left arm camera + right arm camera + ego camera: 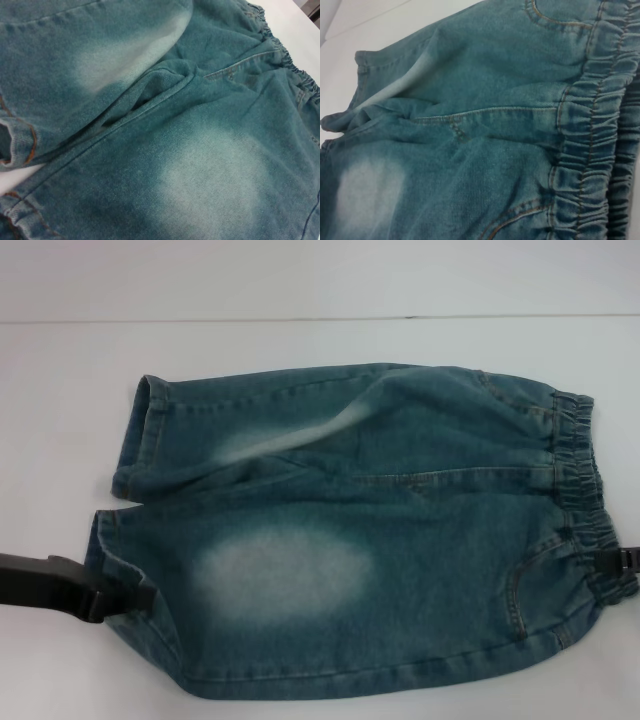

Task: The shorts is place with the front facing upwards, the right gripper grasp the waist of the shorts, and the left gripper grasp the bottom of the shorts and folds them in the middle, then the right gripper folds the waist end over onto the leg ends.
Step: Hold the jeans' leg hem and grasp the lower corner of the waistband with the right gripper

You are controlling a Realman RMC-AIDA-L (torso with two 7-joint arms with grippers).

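Note:
Blue denim shorts (380,540) lie flat on the white table, front up. The elastic waist (580,470) is at the right and the two leg ends (140,440) at the left. My left gripper (135,597) reaches in from the left and touches the hem of the near leg. Only a small part of my right gripper (622,562) shows at the right edge, against the near end of the waist. The left wrist view is filled by the shorts' legs and crotch (200,150). The right wrist view shows the gathered waistband (590,150) close up.
The white table (300,290) runs around the shorts, with a seam line across the far side. Bare table also shows in the left wrist view (290,25) and the right wrist view (380,30). Nothing else lies on it.

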